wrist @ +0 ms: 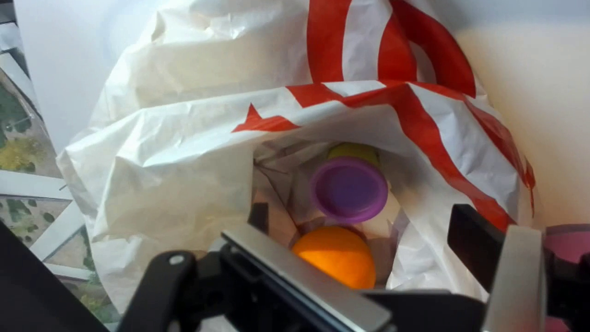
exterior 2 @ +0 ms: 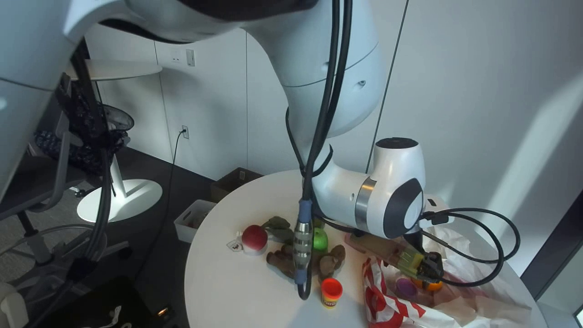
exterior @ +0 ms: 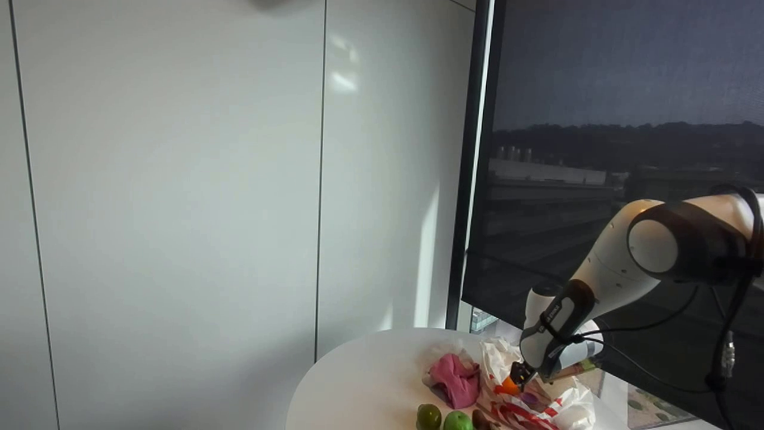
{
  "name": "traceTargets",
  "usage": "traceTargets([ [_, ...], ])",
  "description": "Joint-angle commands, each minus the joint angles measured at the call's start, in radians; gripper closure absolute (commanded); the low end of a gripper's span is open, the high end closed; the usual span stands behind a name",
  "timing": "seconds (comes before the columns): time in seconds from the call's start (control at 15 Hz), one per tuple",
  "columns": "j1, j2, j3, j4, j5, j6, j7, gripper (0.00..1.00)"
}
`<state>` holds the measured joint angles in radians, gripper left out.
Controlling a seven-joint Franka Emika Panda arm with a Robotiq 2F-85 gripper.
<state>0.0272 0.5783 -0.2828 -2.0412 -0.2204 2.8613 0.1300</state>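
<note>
Orange point(wrist: 341, 257) in bag point(wrist: 184, 193), red-topped tub point(exterior 2: 331, 291) only in an exterior view

Bag point(wrist: 184, 184): one. Orange point(wrist: 341, 256): one. Tubs point(wrist: 349, 191) point(exterior 2: 331, 289): two, one purple-lidded, one red-lidded. Green apple point(exterior 2: 321, 240): one. Round red thing point(exterior 2: 254, 237): one. Pink cloth point(exterior: 456, 380): one. Bins point(exterior 2: 184, 233) point(exterior 2: 217, 192): two. Tables point(exterior 2: 237, 282) point(exterior 2: 118, 68): two. Arm point(exterior: 615, 266): one. Brown lumps point(exterior 2: 279, 264): several, overlapping, exact count unclear.

In an exterior view the arm point(exterior: 615, 272) slopes from the right edge to the lower right. The wrist view shows the gripper point(wrist: 366, 226) spread wide, its fingers point(wrist: 474, 246) at bottom centre and lower right.
</note>
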Motion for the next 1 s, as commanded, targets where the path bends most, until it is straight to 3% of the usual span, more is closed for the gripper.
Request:
traceTargets([
  [0.0, 0.054, 0.108, -0.057, 0.096, -0.004, 0.012, 0.096, 0.0],
  [0.47, 0.138, 0.263, -0.142, 0.222, -0.001, 0.018, 0.19, 0.0],
  [0.93, 0.128, 0.328, -0.156, 0.28, 0.024, -0.021, 0.202, 0.0],
])
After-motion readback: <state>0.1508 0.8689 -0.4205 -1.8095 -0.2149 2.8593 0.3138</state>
